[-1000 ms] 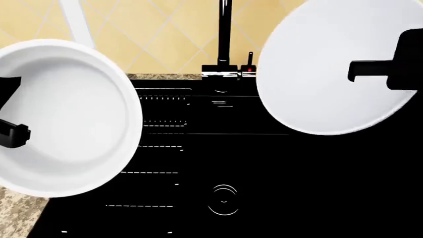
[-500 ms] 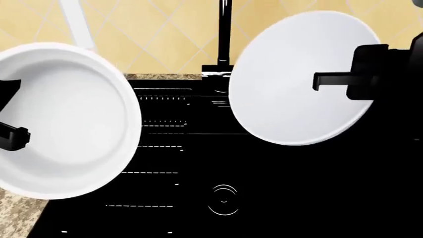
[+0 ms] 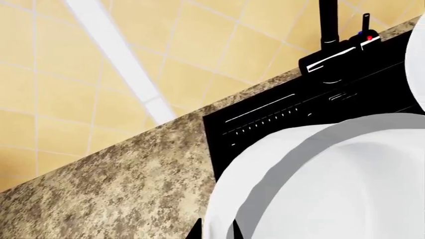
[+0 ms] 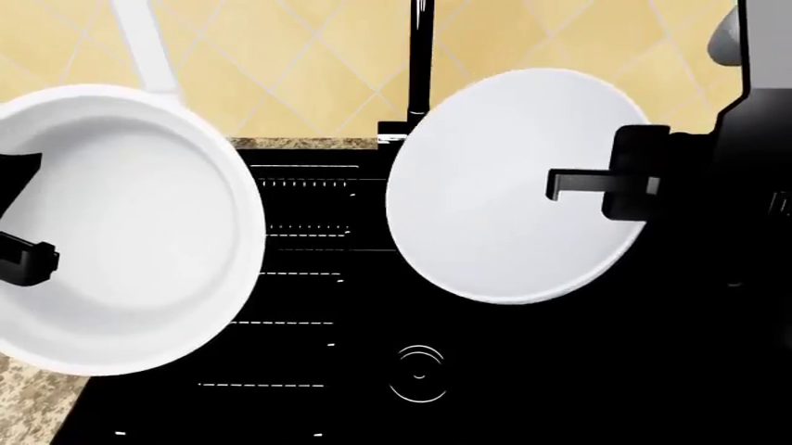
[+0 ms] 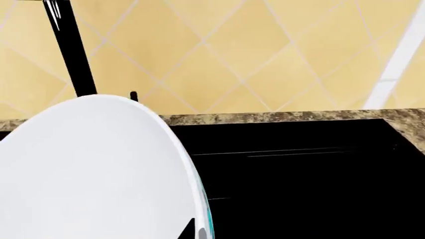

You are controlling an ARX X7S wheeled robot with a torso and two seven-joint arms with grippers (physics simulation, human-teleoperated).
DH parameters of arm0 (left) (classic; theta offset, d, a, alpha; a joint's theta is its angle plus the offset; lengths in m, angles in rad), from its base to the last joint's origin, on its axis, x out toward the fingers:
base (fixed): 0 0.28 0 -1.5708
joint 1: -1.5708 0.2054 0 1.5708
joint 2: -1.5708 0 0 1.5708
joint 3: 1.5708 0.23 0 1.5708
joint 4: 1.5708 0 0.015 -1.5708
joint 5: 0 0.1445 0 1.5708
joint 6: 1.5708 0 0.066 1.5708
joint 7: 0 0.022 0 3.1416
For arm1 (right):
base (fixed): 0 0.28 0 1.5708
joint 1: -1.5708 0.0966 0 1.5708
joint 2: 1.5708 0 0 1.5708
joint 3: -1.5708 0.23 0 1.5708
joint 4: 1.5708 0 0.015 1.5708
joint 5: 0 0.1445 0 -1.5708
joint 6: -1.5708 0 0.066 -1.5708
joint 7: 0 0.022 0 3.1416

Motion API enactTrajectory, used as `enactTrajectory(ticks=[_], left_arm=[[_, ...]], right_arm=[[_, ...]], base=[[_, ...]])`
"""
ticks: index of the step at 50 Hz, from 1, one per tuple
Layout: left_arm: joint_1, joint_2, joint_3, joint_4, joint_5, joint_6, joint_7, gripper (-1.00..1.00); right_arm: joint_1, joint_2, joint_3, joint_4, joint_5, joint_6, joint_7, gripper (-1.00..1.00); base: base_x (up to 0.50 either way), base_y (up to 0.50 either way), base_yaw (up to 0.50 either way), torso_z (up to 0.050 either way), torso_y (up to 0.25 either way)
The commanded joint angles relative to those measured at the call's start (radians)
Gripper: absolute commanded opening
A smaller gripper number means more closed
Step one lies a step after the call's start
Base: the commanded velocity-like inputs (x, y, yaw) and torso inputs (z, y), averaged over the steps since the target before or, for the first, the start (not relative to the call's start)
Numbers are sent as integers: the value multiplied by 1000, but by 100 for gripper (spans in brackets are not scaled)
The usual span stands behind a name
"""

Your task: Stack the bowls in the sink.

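Observation:
Both bowls are held up over the black sink (image 4: 371,408). In the head view the plain white bowl (image 4: 124,227) hangs at the left, its hollow facing me, with my left gripper (image 4: 19,213) shut on its rim. The left wrist view shows the same bowl (image 3: 332,189) with the left gripper (image 3: 214,231) straddling the rim. The second bowl (image 4: 514,185) is tilted almost on edge above the sink's middle, my right gripper (image 4: 563,185) shut on its rim. In the right wrist view this bowl (image 5: 93,174) shows a teal band outside, at my right gripper (image 5: 196,231).
The tall black tap (image 4: 421,65) rises behind the sink, between the two bowls. The round drain (image 4: 418,374) lies near the front of the sink, with white ribbed lines to its left. Speckled granite countertop (image 3: 119,189) borders the sink, and yellow tiled wall stands behind.
My right gripper has carried its bowl leftward and a little lower, from the right edge toward the sink's middle. The left gripper and its bowl have hardly moved.

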Motion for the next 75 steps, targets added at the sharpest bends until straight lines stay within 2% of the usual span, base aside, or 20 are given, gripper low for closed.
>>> enactTrajectory(ticks=[1,39,75], left_arm=[[-26,-1,-15,-8,22,1,-7,-100],[-11,-14,-24,5,31,6,8,-100],[-8,-14,-21,11,27,10,4,-100]], right_arm=[[-34,3,15,-15,33,-39,-44,-100],[-258,-9,-32,-3,-92,-161,-209,-100],[-375,59,-74,-11,-162,-198,-244,-100]], base=[[0,0,0,0,0],[0,0,0,1,1],[0,0,0,1,1]])
